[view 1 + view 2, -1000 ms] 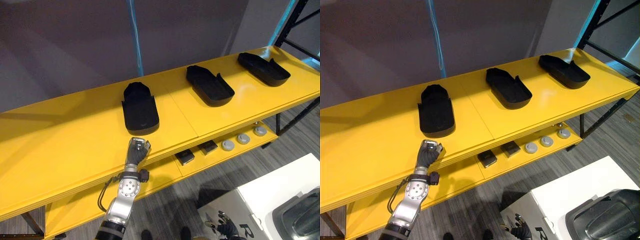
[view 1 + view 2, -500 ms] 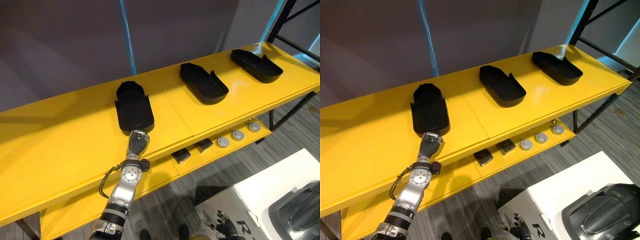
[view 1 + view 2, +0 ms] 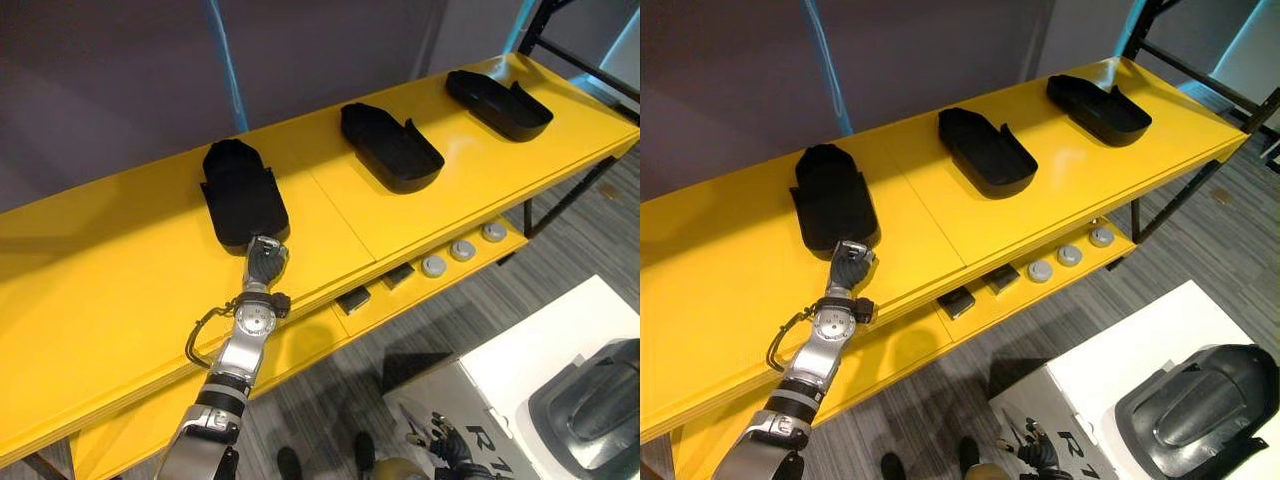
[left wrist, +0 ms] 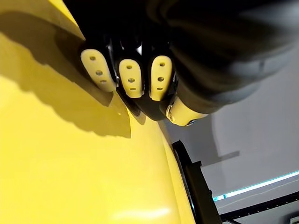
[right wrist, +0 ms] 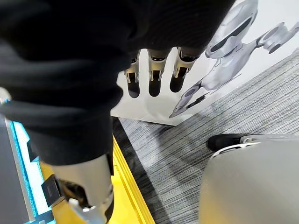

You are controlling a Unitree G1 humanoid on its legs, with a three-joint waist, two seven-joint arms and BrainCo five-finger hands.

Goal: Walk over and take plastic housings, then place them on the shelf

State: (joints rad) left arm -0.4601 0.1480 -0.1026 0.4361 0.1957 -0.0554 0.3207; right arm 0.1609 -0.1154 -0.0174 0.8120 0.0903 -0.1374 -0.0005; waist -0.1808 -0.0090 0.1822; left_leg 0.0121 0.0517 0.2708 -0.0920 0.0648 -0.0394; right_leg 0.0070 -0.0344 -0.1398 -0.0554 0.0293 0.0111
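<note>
The left hand (image 3: 264, 262) is set against the near end of the leftmost plastic housing (image 3: 243, 190) on the yellow shelf (image 3: 110, 280). It is closed, but whether it grips the housing cannot be told, as the contact is hidden. The housing could be dragged off the edge by a careless pull. The right hand (image 5: 154, 70) is hung low, fingers relaxed, nothing held.

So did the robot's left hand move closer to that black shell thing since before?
Yes. The left hand has slid forward over the yellow shelf, up to the near end of the nearest black housing. Earlier a gap showed between them.
</note>
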